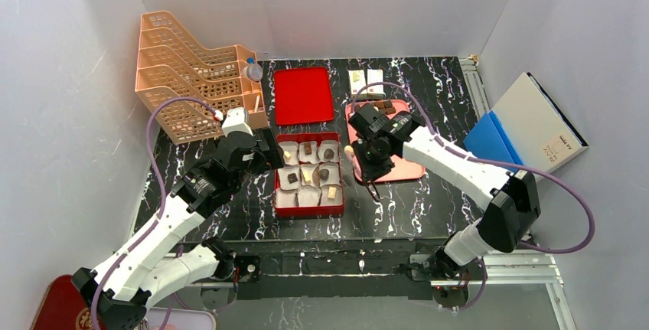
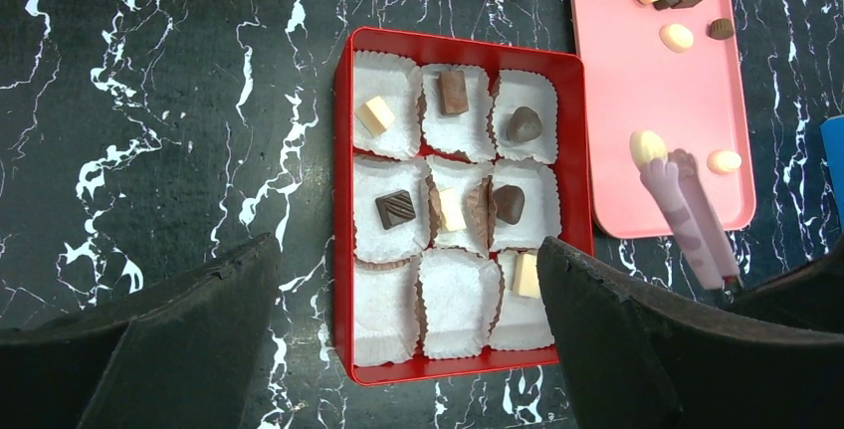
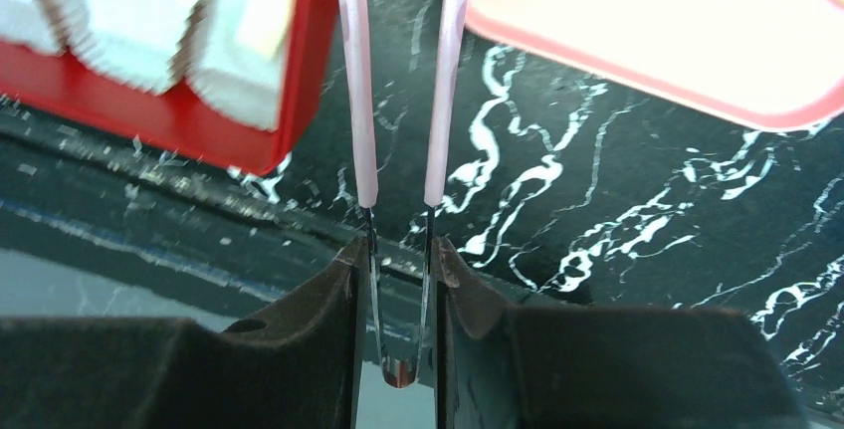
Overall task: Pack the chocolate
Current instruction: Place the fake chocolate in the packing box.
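- Top view: chocolate (image 1: 309,148) sits in most paper cups (image 1: 308,196) of the red box (image 1: 310,213); more waits on the pink tray (image 1: 402,171) to its right.
- Left wrist: seven cups are filled and the two near-left ones are empty; the left gripper (image 2: 408,349) gapes wide, holding nothing.
- Right wrist: the right gripper (image 3: 398,280), partly closed, clamps tweezers (image 3: 355,101).

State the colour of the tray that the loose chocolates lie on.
The tray is pink, shown best in the left wrist view.

In the right wrist view the tweezers (image 3: 355,81) run off the top edge, tips unseen, and the pink tray (image 3: 647,41) is washed out and cropped. From the left wrist, a pale chocolate piece (image 2: 525,275), perhaps blocky, sits half behind a finger (image 2: 637,349) of the left pincer (image 2: 406,250).
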`<state>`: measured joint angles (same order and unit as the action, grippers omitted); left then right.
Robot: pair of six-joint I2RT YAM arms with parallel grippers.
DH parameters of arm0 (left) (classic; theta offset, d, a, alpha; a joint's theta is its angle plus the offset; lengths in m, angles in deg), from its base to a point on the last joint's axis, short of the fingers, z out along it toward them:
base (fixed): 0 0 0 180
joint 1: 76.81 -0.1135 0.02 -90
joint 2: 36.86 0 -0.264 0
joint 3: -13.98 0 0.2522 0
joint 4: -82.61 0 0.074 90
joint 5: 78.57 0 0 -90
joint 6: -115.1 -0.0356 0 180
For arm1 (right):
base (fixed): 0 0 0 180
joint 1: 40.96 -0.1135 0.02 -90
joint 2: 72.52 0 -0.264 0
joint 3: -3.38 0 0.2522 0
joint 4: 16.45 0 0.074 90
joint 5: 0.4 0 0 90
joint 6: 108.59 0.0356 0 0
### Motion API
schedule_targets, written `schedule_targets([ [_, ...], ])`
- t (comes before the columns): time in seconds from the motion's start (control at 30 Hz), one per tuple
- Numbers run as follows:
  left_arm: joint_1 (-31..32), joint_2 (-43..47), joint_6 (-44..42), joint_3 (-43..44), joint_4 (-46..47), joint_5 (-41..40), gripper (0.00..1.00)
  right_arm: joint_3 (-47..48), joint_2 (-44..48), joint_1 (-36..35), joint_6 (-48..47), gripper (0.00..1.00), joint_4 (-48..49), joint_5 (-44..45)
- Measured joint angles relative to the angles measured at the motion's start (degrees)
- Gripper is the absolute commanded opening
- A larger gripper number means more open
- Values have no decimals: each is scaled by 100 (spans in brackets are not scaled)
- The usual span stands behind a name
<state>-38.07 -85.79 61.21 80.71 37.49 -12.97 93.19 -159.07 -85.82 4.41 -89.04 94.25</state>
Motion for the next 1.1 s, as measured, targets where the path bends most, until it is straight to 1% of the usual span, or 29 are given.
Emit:
schedule_targets([
  [0.37, 0, 0, 149, 0, 0, 26, 98, 468, 0, -1408, 468, 1, -278, -188],
  [0.53, 0, 2, 227, 0, 0, 31, 98, 673, -330, -1764, 564, 1, -267, -205],
  [0.67, 0, 31, 273, 0, -2, 33, 99, 745, -544, -1899, 577, 1, -264, -232],
  [0.97, 0, 83, 339, -2, -20, 33, 98, 890, -761, -2015, 575, 12, -212, -326],
  [1.1, 0, 81, 354, -2, -20, 39, 98, 968, -826, -2024, 568, 21, -160, -358],
])
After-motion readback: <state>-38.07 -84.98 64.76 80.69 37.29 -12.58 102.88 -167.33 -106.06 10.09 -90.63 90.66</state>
